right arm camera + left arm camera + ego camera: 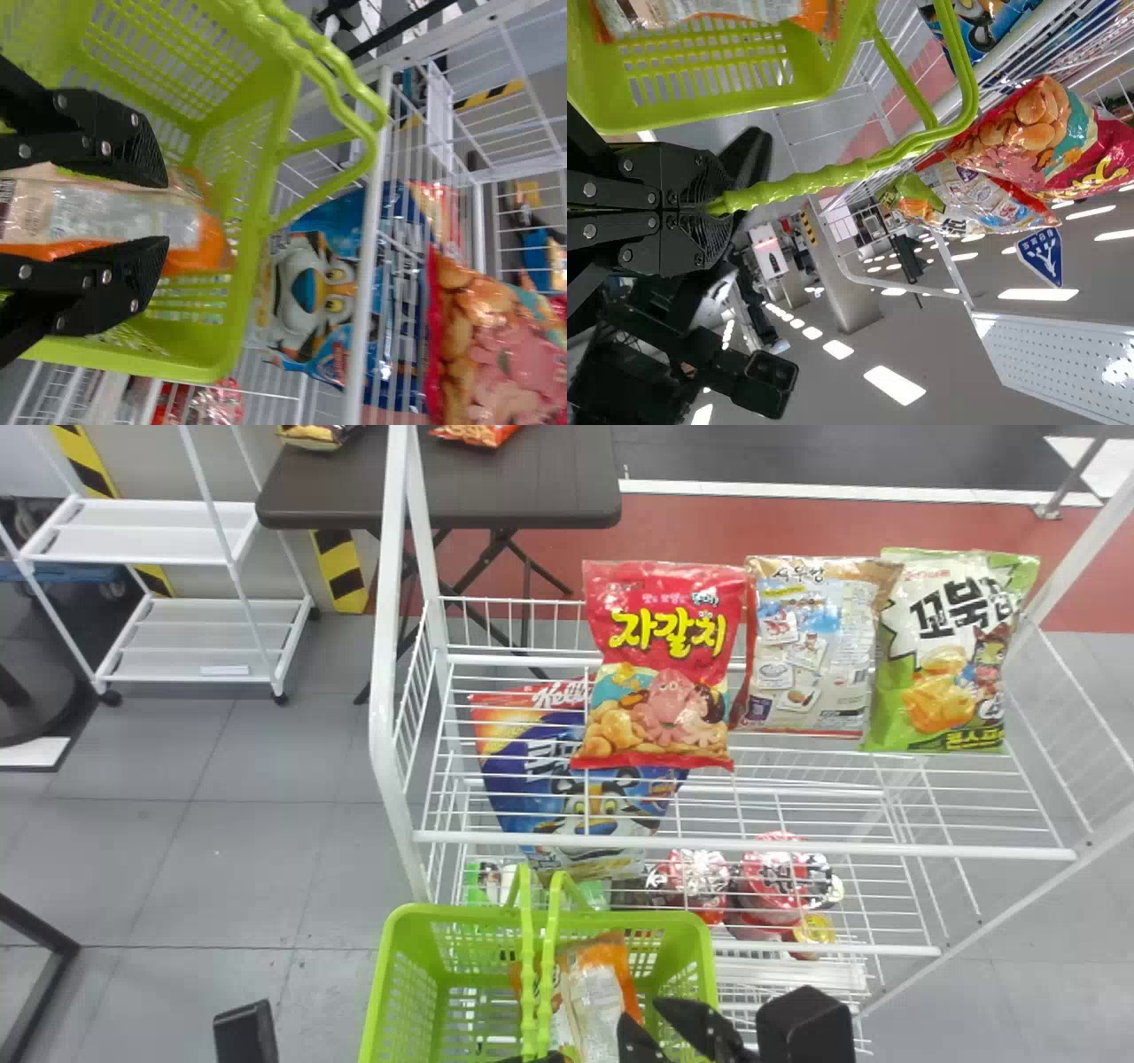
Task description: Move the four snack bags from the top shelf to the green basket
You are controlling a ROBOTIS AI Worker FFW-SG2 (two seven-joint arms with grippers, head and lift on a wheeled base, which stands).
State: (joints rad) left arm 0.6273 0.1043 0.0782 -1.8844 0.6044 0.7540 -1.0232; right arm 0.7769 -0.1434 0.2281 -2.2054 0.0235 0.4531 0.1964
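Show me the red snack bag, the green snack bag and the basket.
Red snack bag (671, 701): head view, printed pink octopus.
Green snack bag (957, 613): head view, black lettering.
Basket (388, 957): head view, left side of rim.

Both our arms come in from the bottom edge of the head view. Our left hand (551, 1057) is at that edge, near the middle; in its own wrist view our left hand (713, 208) has both flat black fingers brought close together in a firm pinch. We hold our right hand (645, 1017) farther to our right, its fingers pointing forward and down. In its wrist view, our right hand (166, 212) has those two fingers well apart, roughly parallel.
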